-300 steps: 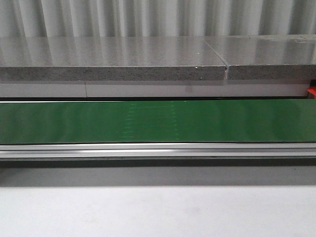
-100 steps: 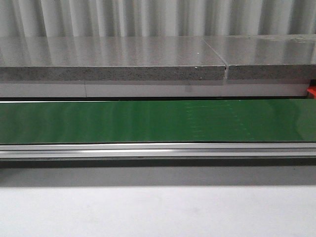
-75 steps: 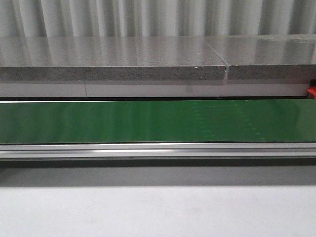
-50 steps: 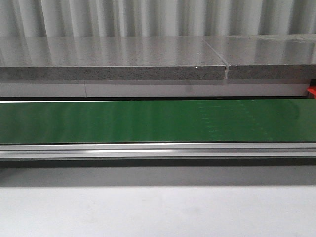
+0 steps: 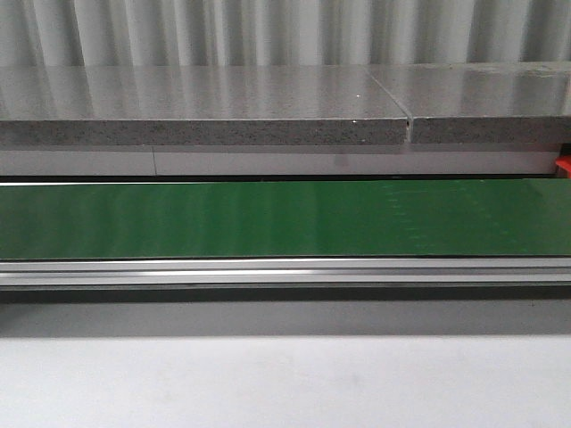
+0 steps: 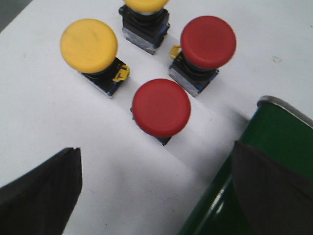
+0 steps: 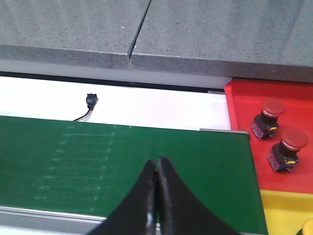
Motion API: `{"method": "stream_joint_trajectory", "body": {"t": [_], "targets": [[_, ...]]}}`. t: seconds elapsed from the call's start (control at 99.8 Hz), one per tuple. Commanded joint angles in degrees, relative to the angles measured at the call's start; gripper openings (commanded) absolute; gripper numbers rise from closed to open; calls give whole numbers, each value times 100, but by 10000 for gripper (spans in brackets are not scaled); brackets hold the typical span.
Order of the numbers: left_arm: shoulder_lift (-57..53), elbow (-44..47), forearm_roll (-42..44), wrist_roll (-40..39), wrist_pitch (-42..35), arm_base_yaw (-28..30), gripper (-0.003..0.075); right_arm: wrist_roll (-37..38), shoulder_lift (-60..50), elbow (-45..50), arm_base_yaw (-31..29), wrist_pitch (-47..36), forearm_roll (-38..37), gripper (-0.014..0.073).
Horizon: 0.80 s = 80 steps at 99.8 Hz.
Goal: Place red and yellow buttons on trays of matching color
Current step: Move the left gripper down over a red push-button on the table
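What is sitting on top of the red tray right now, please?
Two red buttons stand on the red tray. Its far-right part runs out of frame, so anything there cannot be seen.

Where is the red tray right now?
The red tray shows mainly in the right wrist view, just past the end of the green conveyor belt, with two red buttons on it and a yellow tray adjoining it.

Green conveyor belt [image 5: 285, 218] across mid-frame; grey stone slab [image 5: 205, 105] above; aluminium rail [image 5: 285, 270] below; white tabletop [image 5: 285, 383] bottom.
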Motion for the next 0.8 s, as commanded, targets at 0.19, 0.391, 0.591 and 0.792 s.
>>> {"method": "stream_joint_trajectory", "body": {"t": [0.19,0.391,0.591,0.792], "targets": [[119,-434,18,-38,-463,117,597,-38,-14,-134,-3,-329,81,-81],[453,-630,18,-38,-488,117,597,-38,-14,-134,-3,-329,81,-81],[766,-764,46,-38,-513,128,597,-38,-14,-134,-3,-329,81,-81],[980,-879,68,-38,-521,128,597,-38,-14,-134,-3,-329,81,-81]]}}
